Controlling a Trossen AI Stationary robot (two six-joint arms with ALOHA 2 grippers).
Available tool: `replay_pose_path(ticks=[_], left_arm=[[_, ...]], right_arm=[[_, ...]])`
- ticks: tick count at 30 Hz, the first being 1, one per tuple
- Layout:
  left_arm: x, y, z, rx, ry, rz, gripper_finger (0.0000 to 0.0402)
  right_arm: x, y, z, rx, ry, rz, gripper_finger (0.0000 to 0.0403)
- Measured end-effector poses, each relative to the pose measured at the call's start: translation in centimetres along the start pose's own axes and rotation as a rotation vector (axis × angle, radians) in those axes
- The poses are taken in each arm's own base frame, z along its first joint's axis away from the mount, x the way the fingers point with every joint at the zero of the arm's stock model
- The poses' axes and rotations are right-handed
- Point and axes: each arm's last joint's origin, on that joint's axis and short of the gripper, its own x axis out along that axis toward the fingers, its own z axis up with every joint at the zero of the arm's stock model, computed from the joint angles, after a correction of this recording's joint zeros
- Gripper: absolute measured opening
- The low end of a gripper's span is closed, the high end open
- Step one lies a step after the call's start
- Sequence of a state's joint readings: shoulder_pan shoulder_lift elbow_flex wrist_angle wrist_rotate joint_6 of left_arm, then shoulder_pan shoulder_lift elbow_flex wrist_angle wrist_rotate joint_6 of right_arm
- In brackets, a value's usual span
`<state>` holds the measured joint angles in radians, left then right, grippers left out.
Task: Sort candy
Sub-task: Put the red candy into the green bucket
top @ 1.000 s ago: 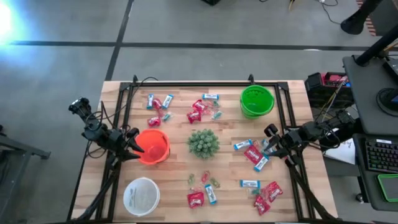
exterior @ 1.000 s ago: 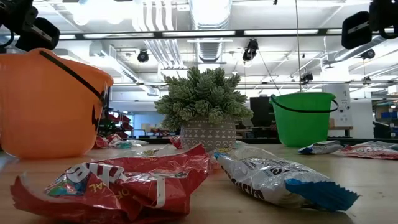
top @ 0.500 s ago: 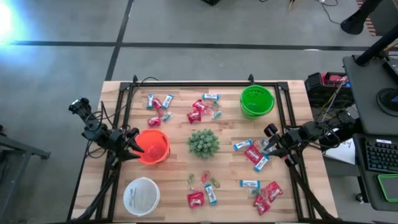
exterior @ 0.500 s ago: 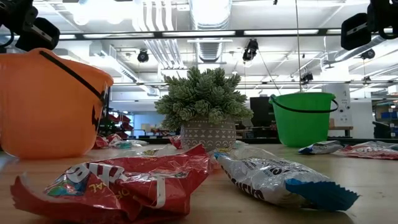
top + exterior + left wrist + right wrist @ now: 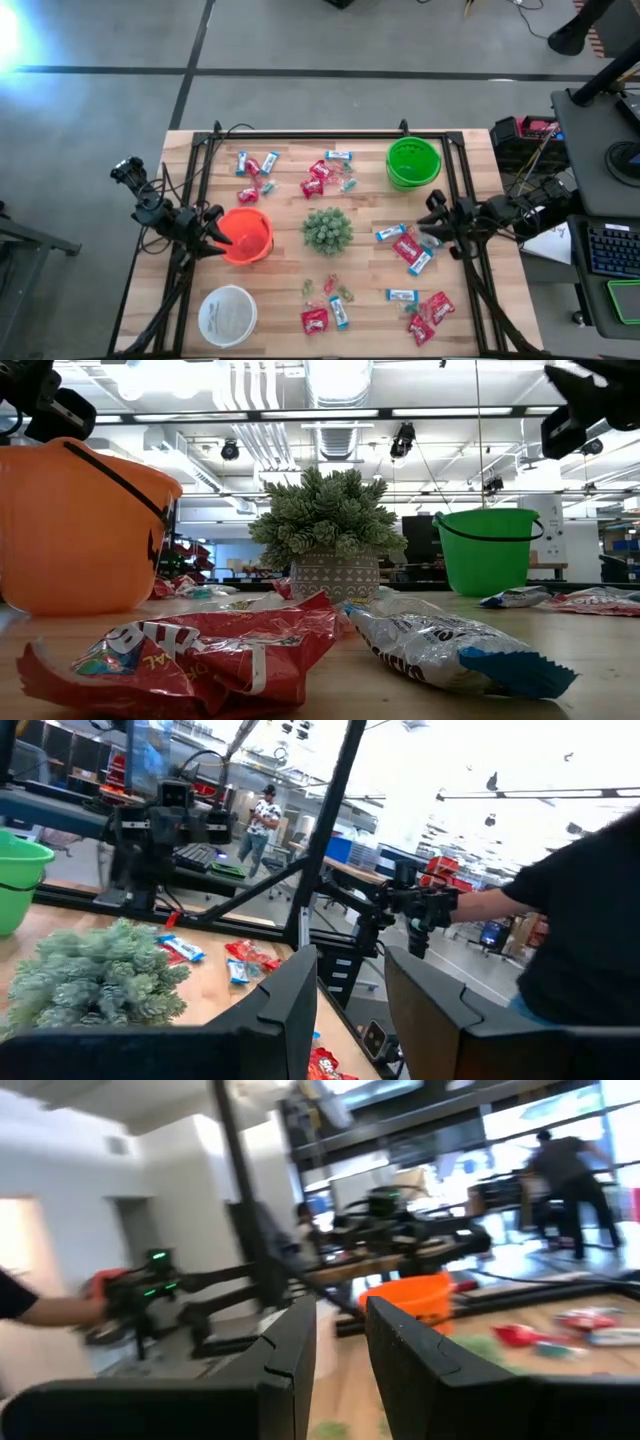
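Observation:
The candy lies scattered on the wooden table: red packets (image 5: 407,248) (image 5: 314,320), blue-and-white bars (image 5: 390,233) (image 5: 401,295) and tiny green pieces (image 5: 341,293). More of it lies near the far edge (image 5: 320,172). In the low view a red packet (image 5: 190,655) and a blue-and-white bar (image 5: 450,650) lie closest. My left gripper (image 5: 220,233) (image 5: 350,960) hovers open beside the orange bowl (image 5: 247,234). My right gripper (image 5: 428,222) (image 5: 340,1315) hovers open above the candy on the table's right side, touching nothing.
A spiky green plant in a pot (image 5: 327,229) stands at the table's middle. A green bowl (image 5: 413,162) sits at the far right and a white bowl (image 5: 228,315) at the near left. A black frame rail (image 5: 300,134) runs along the far edge. People show in the room beyond.
My right gripper has turned and tipped at the wrist while staying above the same patch of candy on the right. The candy, the bowls and the left arm have kept still.

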<state>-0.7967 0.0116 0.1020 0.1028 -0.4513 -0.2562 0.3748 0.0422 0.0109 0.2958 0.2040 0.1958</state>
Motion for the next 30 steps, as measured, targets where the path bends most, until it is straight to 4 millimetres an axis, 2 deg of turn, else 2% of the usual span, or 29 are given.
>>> replay_pose_path(ticks=[5,13,17,24,30], left_arm=[[0.0,0.1,0.0,0.014,-0.008,0.029,0.0103],[0.0,0.1,0.3,0.274,-0.033,0.044,0.0103],[0.0,0.2,0.6,0.266,-0.066,0.114,0.0103],[0.0,0.1,1.1,0.243,-0.113,0.102,0.0103],[0.0,0.1,1.3,0.239,-0.127,0.135,0.0103]], right_arm=[[0.0,-0.4,0.1,0.086,-0.029,-0.126,0.0084],[-0.1,-0.6,0.1,0.145,-0.056,-0.209,0.0084],[-0.1,-0.6,0.1,0.145,-0.057,-0.21,0.0084],[-0.1,-0.6,0.1,0.206,-0.064,-0.209,0.0084],[-0.1,-0.6,0.1,0.193,-0.063,-0.209,0.0084]])
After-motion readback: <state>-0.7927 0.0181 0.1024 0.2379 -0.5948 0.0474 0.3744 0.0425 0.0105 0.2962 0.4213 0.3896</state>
